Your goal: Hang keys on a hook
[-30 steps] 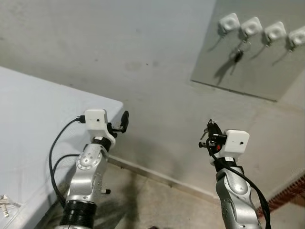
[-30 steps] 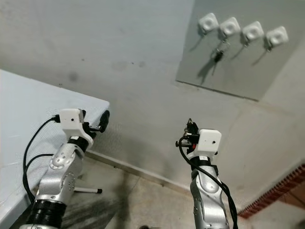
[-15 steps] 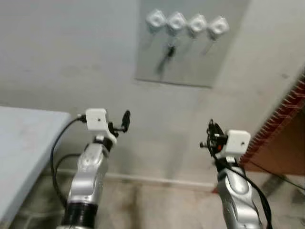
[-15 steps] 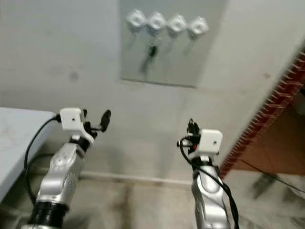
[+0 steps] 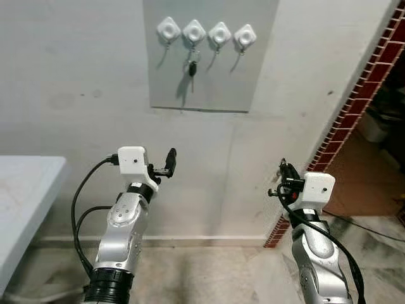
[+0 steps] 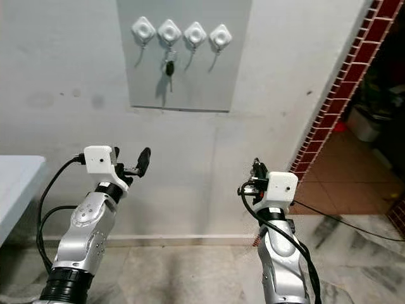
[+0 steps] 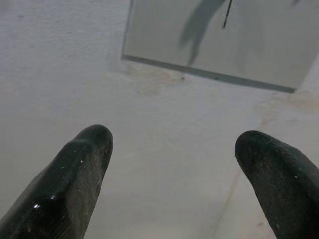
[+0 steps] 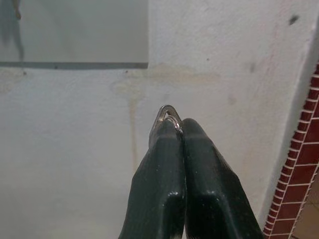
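A grey panel on the wall carries a row of white hooks. A set of keys hangs from the second hook from the left. My right gripper is raised in front of the wall, below and right of the panel. It is shut on a thin metal key ring, whose loop pokes out past the fingertips. My left gripper is open and holds nothing, below the panel's left part. In the left wrist view its fingers frame the panel's lower edge.
The corner of a white table juts in at the left. A red brick wall edge runs down the right, with a doorway onto a tiled floor behind it. A black cable lies on that floor.
The camera has swung and straightened: the panel has shifted from upper right to upper centre, the table has slid left and the brick doorway has come into view. Both arms have moved slightly.
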